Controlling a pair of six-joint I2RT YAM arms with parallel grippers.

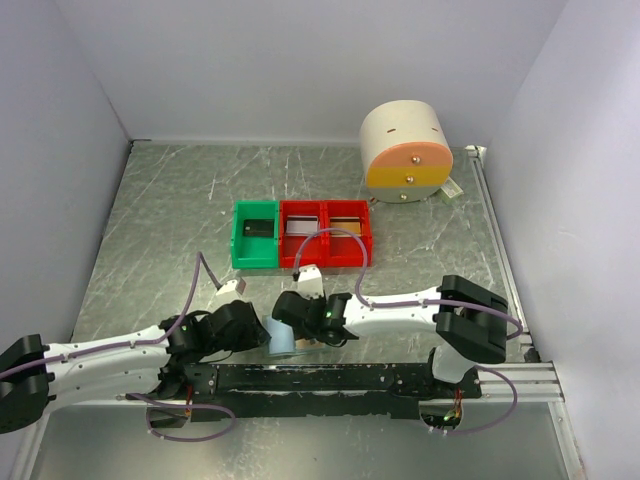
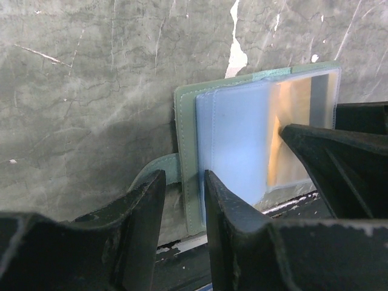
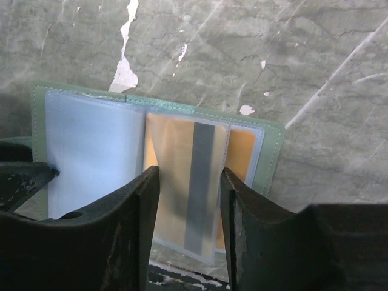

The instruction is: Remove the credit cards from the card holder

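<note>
The card holder [image 1: 282, 342], a pale blue translucent plastic bifold with a green stitched border, lies spread open on the scratched grey metal table [image 1: 150, 230], near its front edge and between the two arms' black pincers. An orange plastic credit card [image 3: 173, 151] with a grey stripe sits in its right-hand clear pocket. The right gripper [image 3: 189, 176] has its jaws apart, astride that pocket. The left gripper [image 2: 183, 182] stands narrowly parted over the holder's left border; whether it nips it, I cannot tell.
</note>
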